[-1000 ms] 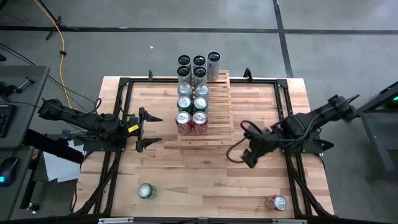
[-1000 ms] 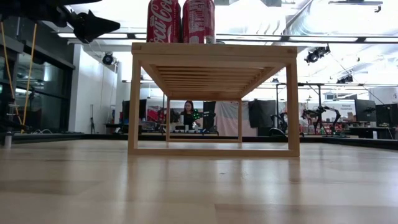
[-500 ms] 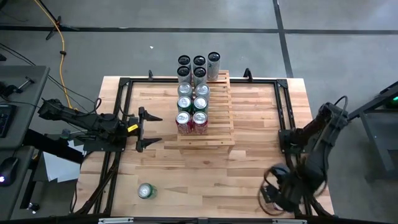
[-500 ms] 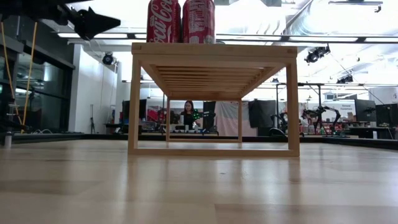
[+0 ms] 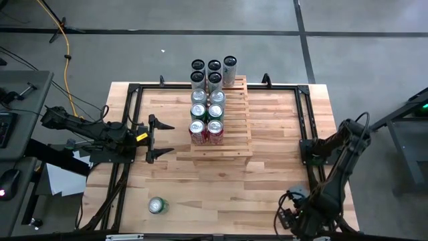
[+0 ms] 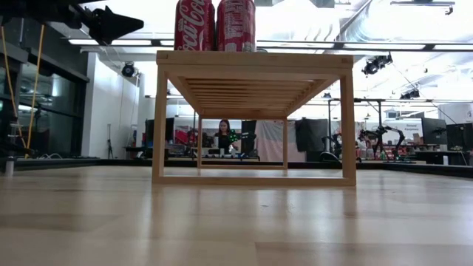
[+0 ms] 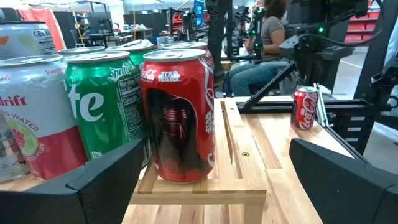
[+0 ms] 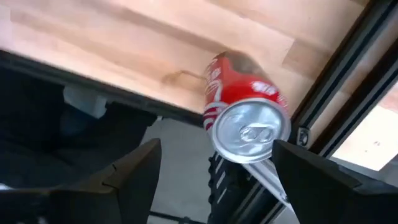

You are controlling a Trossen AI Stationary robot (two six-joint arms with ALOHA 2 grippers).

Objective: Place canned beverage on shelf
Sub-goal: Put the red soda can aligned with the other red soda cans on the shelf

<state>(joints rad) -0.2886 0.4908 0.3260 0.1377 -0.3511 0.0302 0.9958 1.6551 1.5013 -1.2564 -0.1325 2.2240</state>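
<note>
Your right gripper is down at the near right corner of the surface, the arm folded low over that corner in the high view. Its wrist view shows a red can standing at the very edge of the wood, silver top and pull tab facing the camera, with the two dark fingers spread wide on either side of it and no contact visible, so the fingers are open around the can rather than clamped on it. In the high view this can is hidden under the arm. Your left gripper waits at the left side of the surface, level with the front of the shelf and pointing toward it, fingers fully open and holding nothing. The shelf sits at the middle rear of the surface and already carries two columns of cans, running from red ones at the front step through green ones to silver and dark-topped ones at the back, mostly on its left half, with one dark-topped can further right at the back. The left wrist view looks along the front row, a red can nearest, then a green one. One more can, a green one, stands alone near the front left of the surface. In the low view a person sits far behind the shelf.
</note>
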